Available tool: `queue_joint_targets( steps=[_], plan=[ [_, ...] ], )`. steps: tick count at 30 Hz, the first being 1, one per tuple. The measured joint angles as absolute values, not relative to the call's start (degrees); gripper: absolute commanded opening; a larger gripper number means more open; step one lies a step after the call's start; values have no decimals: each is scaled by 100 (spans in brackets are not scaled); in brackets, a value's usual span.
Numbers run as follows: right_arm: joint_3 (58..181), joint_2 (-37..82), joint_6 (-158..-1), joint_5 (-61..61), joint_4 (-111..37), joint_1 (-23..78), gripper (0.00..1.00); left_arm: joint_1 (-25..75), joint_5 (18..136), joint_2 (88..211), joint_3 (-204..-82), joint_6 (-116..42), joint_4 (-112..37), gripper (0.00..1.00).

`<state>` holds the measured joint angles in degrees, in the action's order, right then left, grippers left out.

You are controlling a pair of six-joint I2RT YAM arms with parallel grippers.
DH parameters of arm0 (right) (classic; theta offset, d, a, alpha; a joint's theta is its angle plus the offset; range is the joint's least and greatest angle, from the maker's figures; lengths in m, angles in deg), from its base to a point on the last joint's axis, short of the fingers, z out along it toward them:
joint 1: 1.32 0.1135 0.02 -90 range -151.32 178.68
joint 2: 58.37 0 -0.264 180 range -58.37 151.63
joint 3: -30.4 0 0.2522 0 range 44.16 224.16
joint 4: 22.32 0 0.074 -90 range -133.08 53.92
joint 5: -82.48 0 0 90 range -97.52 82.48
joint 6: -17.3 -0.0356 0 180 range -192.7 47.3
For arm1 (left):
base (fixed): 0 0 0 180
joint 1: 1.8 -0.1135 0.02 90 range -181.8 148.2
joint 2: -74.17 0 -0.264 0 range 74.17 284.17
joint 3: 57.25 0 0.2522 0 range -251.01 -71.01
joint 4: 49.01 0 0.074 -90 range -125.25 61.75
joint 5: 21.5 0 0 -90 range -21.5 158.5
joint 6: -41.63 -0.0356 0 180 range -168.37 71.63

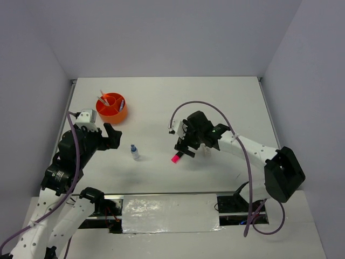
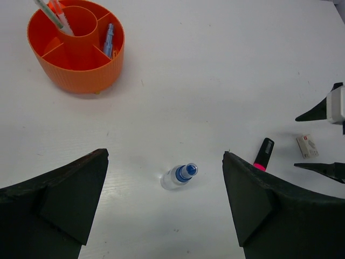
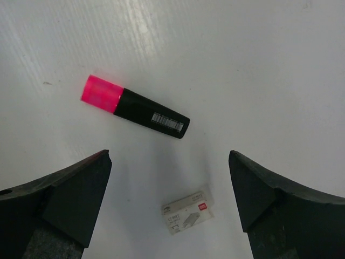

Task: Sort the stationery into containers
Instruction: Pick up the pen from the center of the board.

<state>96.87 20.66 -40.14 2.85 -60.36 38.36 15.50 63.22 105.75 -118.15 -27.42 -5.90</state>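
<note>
The round orange organiser (image 1: 111, 109) (image 2: 81, 75) stands at the back left, with pens (image 2: 54, 13) leaning in it and a light-blue piece (image 2: 109, 39) in a ring compartment. A blue-capped clear bottle (image 1: 134, 152) (image 2: 179, 176) stands on the table, just beyond my open left gripper (image 2: 165, 155) (image 1: 105, 137). A black highlighter with a pink cap (image 1: 179, 156) (image 3: 135, 107) (image 2: 263, 154) lies mid-table. Near it sits a small beige box of staples (image 3: 188, 211) (image 2: 306, 145), below and between the fingers of my open right gripper (image 3: 170, 154) (image 1: 186, 147). Neither gripper holds anything.
The white table (image 1: 161, 97) is walled on three sides by grey panels. The right arm's purple cable (image 1: 205, 105) arcs above the table. A shiny taped strip (image 1: 170, 213) lies at the near edge between the arm bases.
</note>
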Motion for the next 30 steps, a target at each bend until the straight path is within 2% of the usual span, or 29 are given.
queue_joint_targets(
  steps=[13, 17, 18, 22, 25, 26, 27, 29, 30],
  plan=[
    [9788, 3296, -2932, 1105, -5999, 3829, 94, 1550, 6173, 10520, -11815, -2744, -571, 99],
    [9849, 3694, -2836, 1144, -5966, 3829, 88, 1550, 6169, 10509, -11815, -2744, -566, 99],
    [9871, 3790, -2812, 1146, -5959, 3829, 84, 1550, 6169, 10509, -11815, -2744, -566, 99],
    [9932, 3906, -2773, 1221, -5961, 3856, 76, 1550, 6167, 10507, -11815, -2744, -566, 99],
    [9930, 3912, -2714, 1181, -5940, 3941, 51, 1550, 6167, 10503, -11815, -2744, -566, 99],
    [9930, 3921, -2714, 1179, -5929, 3971, 29, 1550, 6167, 10503, -11815, -2744, -566, 99],
    [9930, 3932, -2685, 1190, -5918, 4000, 18, 1550, 6167, 10503, -11815, -2744, -566, 99],
    [9973, 3954, -2620, 1186, -5946, 4024, 0, 1550, 6160, 10503, -11815, -2744, -566, 99],
    [10024, 3985, -2630, 1203, -5981, 4033, 0, 1550, 6151, 10494, -11815, -2744, -566, 99]
  ],
)
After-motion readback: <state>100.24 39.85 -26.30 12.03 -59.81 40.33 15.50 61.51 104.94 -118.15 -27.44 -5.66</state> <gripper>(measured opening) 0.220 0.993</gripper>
